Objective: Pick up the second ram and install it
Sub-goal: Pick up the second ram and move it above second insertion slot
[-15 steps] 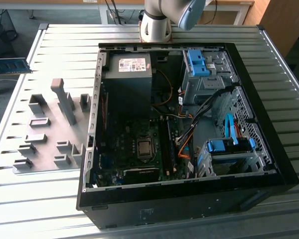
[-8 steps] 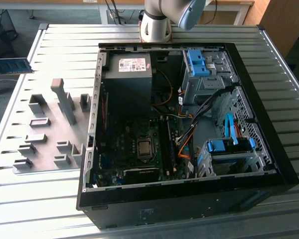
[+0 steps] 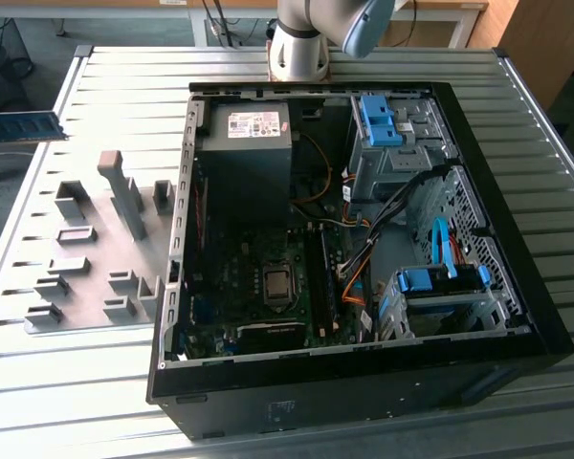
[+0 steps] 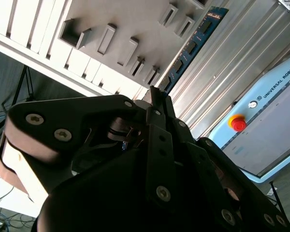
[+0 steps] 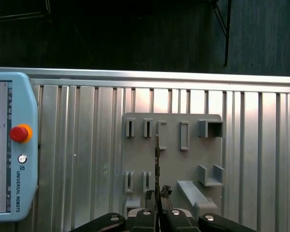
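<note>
My gripper (image 5: 157, 194) is shut on the second ram (image 5: 157, 162), which the first wrist view shows edge-on as a thin dark strip sticking out from between the fingers. In the second wrist view the ram (image 4: 193, 43) is a blue-green board with dark chips, running out from the gripper (image 4: 154, 95). It hangs in the air above the grey fixture plate (image 5: 171, 159). In the exterior view the ram (image 3: 14, 126) floats at the far left, well away from the open computer case (image 3: 335, 239). The motherboard (image 3: 268, 287) lies inside the case.
Grey fixture blocks (image 3: 124, 196) stand on the plate to the left of the case in the exterior view. A teach pendant (image 5: 12, 145) with a red stop button lies on the ribbed metal table (image 5: 87, 145). Cables and blue drive brackets (image 3: 440, 277) fill the case's right side. The arm's base (image 3: 301, 43) stands behind the case.
</note>
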Controlling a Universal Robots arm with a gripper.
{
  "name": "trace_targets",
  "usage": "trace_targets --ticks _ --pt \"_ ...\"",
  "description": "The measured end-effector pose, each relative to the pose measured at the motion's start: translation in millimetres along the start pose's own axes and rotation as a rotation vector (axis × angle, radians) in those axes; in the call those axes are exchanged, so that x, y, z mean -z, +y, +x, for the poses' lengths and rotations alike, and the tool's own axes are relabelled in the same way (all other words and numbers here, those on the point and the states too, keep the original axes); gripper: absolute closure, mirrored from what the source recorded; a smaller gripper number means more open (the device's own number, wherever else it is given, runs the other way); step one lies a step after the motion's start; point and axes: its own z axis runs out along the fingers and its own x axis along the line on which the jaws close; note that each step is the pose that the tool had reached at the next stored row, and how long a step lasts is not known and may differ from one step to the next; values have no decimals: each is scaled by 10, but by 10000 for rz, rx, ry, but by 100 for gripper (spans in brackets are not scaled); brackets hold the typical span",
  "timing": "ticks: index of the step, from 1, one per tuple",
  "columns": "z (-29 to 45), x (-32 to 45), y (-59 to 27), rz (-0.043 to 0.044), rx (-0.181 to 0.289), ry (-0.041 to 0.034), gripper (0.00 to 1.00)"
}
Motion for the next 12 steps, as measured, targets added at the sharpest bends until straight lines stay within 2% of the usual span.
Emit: trace_targets --ticks 12 --pt "1 1 -57 0 0 0 86"
